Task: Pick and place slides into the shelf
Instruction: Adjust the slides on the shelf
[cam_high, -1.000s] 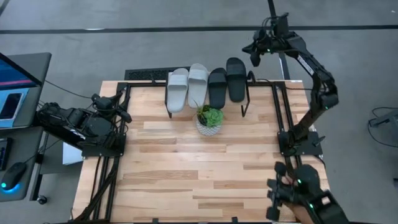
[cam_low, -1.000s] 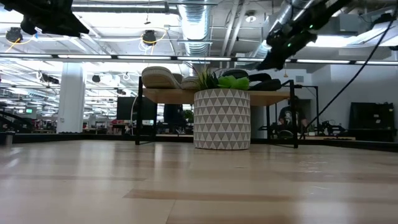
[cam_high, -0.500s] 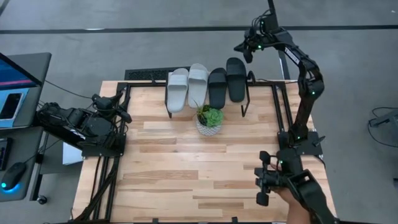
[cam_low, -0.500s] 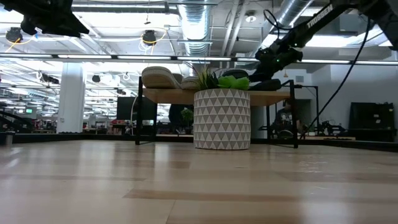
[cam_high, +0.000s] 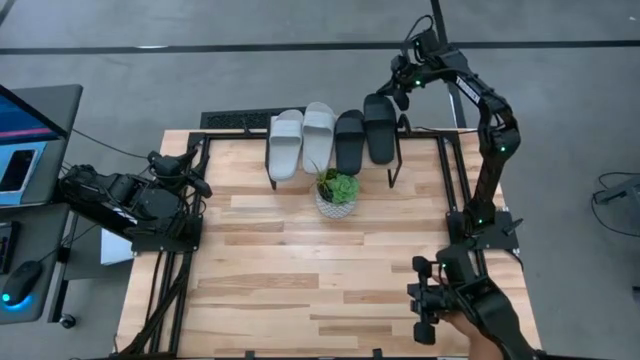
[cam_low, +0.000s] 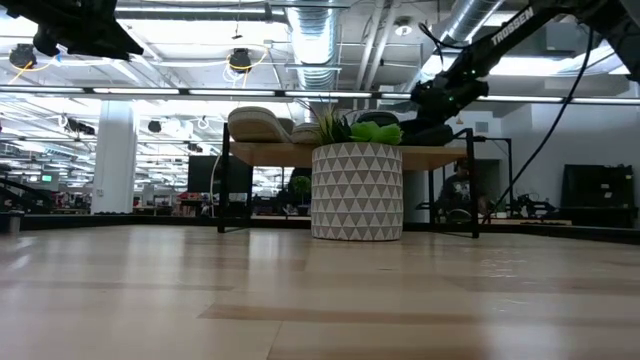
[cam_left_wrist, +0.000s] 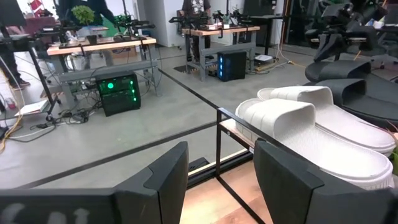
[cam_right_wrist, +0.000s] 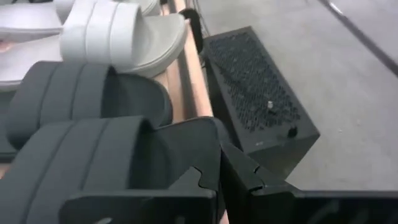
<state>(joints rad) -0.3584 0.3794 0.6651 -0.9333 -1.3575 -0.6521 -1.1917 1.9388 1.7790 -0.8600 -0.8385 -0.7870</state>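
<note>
Fingers of the right gripper (cam_high: 397, 88) are fully together, with no gap between them, and they hold nothing; the gripper hangs just beyond the far right corner of the shelf (cam_high: 400, 150), close to the toe end of the outer black slide (cam_high: 379, 127). In the right wrist view the two dark fingers (cam_right_wrist: 205, 168) sit just at the end of this black slide (cam_right_wrist: 93, 168), but I cannot tell if they touch it. All four slides lie side by side on top of the shelf: next to the outer black one is the second black slide (cam_high: 349, 141), then a light grey slide (cam_high: 319, 136), and the other light grey slide (cam_high: 285, 145) at the left end of the shelf. A black perforated box (cam_right_wrist: 258, 93) stands on the floor behind the shelf. A small plant pot (cam_high: 337, 194) with a triangle pattern stands on the table (cam_high: 300, 280) directly in front of the shelf. The left gripper (cam_high: 193, 172) waits at the left edge of the table, well apart from the shelf, with its fingers (cam_left_wrist: 165, 180) spread open and empty.
</note>
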